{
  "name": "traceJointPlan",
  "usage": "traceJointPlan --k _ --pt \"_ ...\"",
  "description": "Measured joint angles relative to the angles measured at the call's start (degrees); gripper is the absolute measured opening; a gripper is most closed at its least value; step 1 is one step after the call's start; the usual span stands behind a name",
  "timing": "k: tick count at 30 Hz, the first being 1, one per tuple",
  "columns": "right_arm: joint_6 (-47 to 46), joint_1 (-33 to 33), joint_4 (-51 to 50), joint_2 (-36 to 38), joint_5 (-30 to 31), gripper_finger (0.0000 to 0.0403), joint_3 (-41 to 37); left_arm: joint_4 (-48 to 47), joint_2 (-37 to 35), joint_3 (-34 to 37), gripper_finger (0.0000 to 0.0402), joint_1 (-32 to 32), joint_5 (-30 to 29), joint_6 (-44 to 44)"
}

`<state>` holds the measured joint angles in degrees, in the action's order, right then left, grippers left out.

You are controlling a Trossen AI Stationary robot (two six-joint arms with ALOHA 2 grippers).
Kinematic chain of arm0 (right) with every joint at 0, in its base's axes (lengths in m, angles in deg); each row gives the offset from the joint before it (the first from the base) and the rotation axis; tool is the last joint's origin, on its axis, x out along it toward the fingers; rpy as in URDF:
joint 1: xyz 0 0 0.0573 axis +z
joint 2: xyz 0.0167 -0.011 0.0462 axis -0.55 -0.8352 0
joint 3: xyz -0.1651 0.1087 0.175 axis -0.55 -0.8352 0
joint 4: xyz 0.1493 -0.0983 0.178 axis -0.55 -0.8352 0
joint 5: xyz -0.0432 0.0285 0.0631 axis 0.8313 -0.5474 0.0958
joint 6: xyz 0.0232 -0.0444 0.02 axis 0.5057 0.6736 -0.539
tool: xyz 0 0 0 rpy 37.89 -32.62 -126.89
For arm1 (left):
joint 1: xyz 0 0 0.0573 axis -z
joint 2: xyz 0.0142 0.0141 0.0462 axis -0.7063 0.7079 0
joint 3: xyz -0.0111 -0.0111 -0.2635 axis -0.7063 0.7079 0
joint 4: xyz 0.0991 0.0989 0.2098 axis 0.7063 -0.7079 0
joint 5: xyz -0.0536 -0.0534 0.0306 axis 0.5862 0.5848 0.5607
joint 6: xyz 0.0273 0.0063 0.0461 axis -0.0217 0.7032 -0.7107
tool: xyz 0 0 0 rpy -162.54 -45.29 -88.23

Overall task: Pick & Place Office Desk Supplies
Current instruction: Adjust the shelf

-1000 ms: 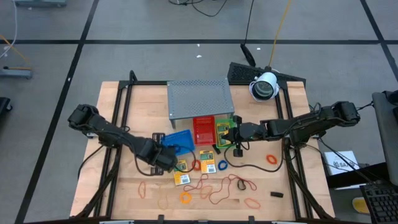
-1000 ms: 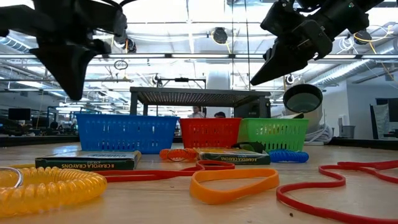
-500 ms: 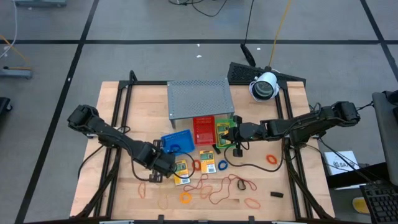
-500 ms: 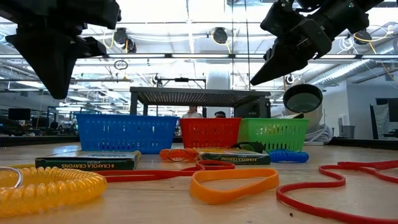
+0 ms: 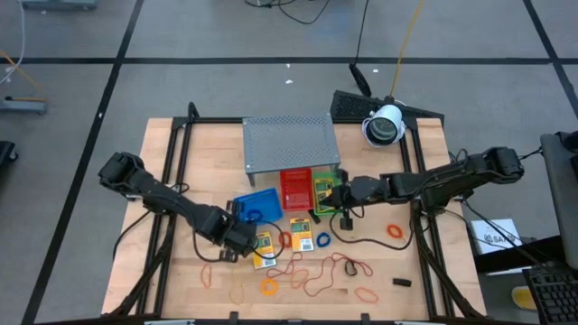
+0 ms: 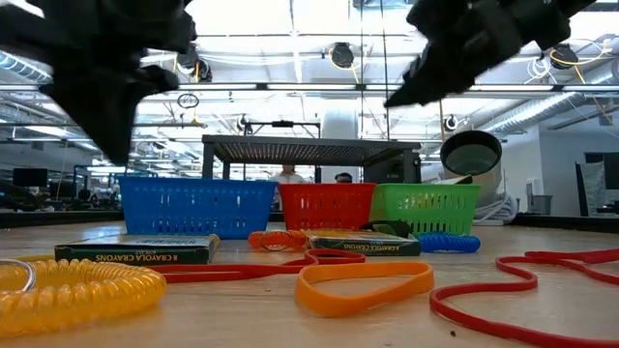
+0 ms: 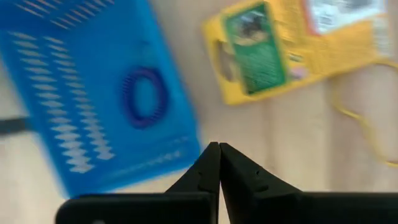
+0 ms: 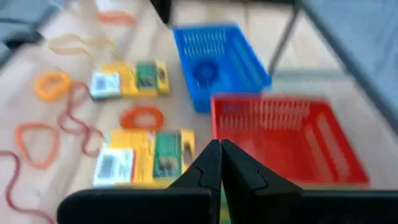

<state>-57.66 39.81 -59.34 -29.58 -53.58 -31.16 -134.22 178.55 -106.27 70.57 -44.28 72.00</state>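
Barely moved since a second back. Left gripper [image 5: 242,240] drifted off the blue slotted plastic tray [image 5: 256,204] toward the yellow-and-green crayon packet [image 5: 264,244], fingers pinched together, carrying nothing (tips touching in the left wrist view). Blue coiled ring [image 7: 145,98] sat inside that tray. Right gripper [image 5: 341,196] hung by the green plastic tray [image 5: 325,187], a hair farther from the red one [image 5: 295,189], jaws closed on nothing. Orange rubber bands [image 5: 307,271] lay scattered on the wooden table [image 5: 181,181], same as before.
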Motion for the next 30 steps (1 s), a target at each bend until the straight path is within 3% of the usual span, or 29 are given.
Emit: traceJointPlan --k 10,17,23,26,30 --pt "10.4 -0.1 10.9 0.1 -1.9 0.0 0.0 0.7 0.0 0.0 0.0013 -7.4 -14.0 -2.3" --pt "12.0 0.2 11.6 0.1 3.5 0.0 0.0 0.7 0.0 0.0 0.0003 -13.7 -21.8 -3.1" --pt "11.9 0.2 14.0 -0.3 3.9 0.0 0.0 4.5 0.0 0.0 0.0012 -17.9 -20.0 -1.3" --pt "9.9 0.2 11.3 -0.4 3.8 0.0 0.0 9.9 0.0 0.0 0.0005 -19.7 -13.4 -3.0" --pt "-2.8 1.4 4.1 -0.4 3.9 0.0 -0.1 16.3 0.0 0.0 0.0006 -20.9 -1.5 -6.5"
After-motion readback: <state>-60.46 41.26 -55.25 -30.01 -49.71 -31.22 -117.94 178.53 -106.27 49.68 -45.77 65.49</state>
